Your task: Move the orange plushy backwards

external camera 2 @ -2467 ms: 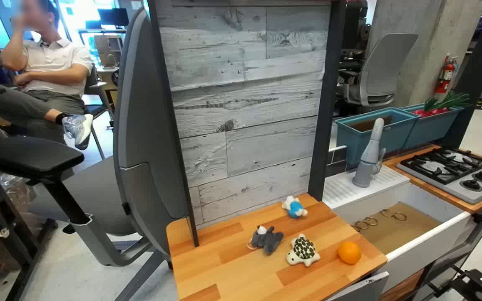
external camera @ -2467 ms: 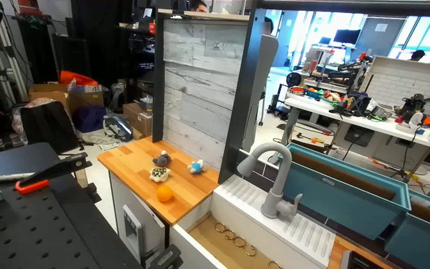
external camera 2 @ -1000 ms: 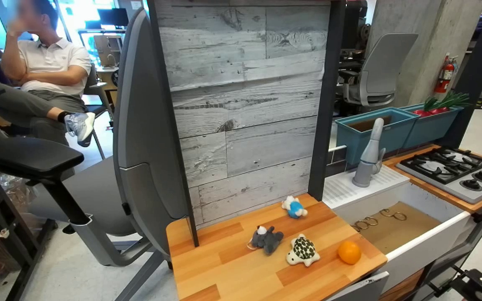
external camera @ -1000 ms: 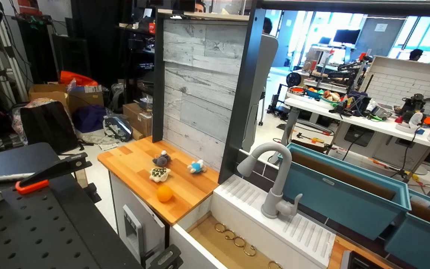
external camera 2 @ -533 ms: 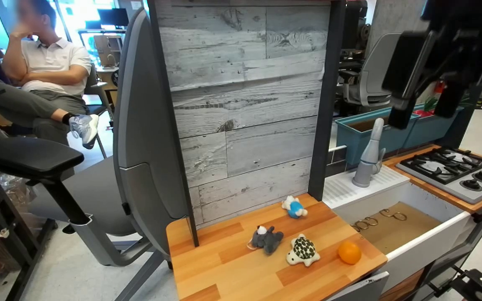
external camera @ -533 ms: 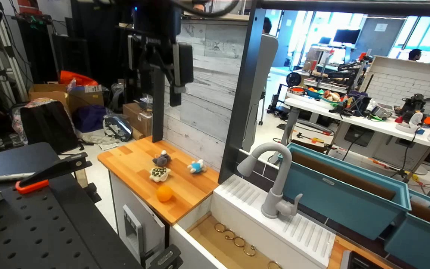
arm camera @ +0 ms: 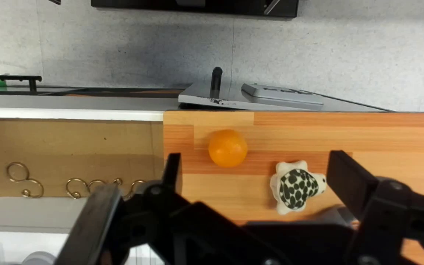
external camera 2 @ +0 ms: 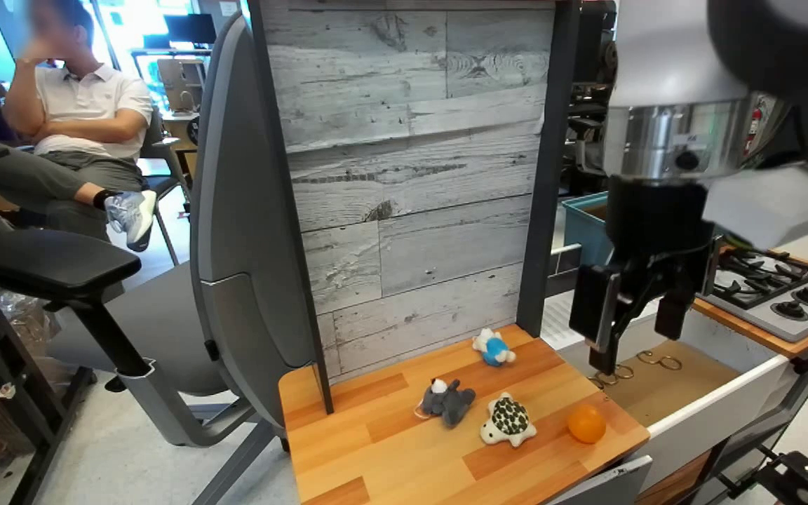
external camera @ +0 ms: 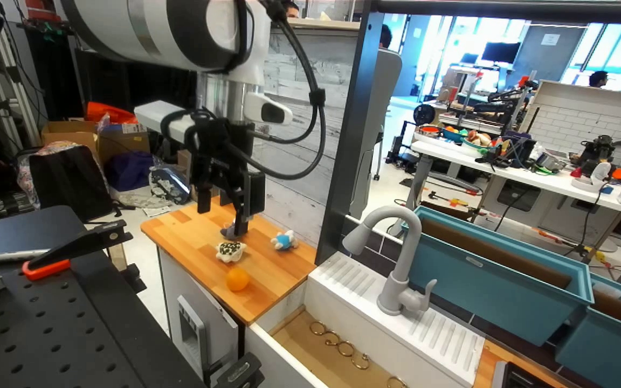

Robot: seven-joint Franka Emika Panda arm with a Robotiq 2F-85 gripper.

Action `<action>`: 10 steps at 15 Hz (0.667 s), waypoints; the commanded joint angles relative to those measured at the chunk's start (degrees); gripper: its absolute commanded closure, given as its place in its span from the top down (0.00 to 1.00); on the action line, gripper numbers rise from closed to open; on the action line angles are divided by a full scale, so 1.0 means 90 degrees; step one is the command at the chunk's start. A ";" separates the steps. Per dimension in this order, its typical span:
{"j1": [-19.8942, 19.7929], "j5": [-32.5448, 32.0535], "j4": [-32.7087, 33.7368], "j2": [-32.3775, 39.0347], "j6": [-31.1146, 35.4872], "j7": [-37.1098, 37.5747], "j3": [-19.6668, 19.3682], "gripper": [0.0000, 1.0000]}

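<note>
The orange plushy, round, smooth and bright orange, rests on the wooden counter near its front corner by the sink. It shows in both exterior views point(external camera: 237, 279) point(external camera 2: 586, 423) and in the wrist view point(arm camera: 228, 148). My gripper point(external camera: 223, 221) is open and empty, pointing down above the counter and apart from the plushy. It also shows in an exterior view point(external camera 2: 635, 344). In the wrist view point(arm camera: 256, 162) the fingers stand wide apart, with the orange plushy seen between and slightly beyond the tips, nearer the left finger.
A white turtle toy point(arm camera: 296, 187) with dark spots lies beside the orange plushy. A grey toy point(external camera 2: 449, 402) and a blue-and-white toy point(external camera 2: 494, 347) lie farther back. A panel wall point(external camera 2: 411, 175) backs the counter point(external camera 2: 404, 463). The sink basin point(external camera: 289, 355) and grey faucet point(external camera: 407, 253) adjoin it.
The arm and open gripper have come into view from above and moved down over the counter. The orange plushy and the other toys have not moved.
</note>
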 commanded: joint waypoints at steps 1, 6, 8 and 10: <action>0.0495 -0.0129 0.0819 0.0991 0.0209 0.0187 -0.0396 1.00; 0.0901 -0.0054 0.1524 0.1895 0.0147 0.0220 -0.0637 1.00; 0.0999 -0.0038 0.1723 0.2131 0.0124 0.0233 -0.0695 1.00; 0.1067 -0.0034 0.1885 0.2313 0.0143 0.0250 -0.0758 1.00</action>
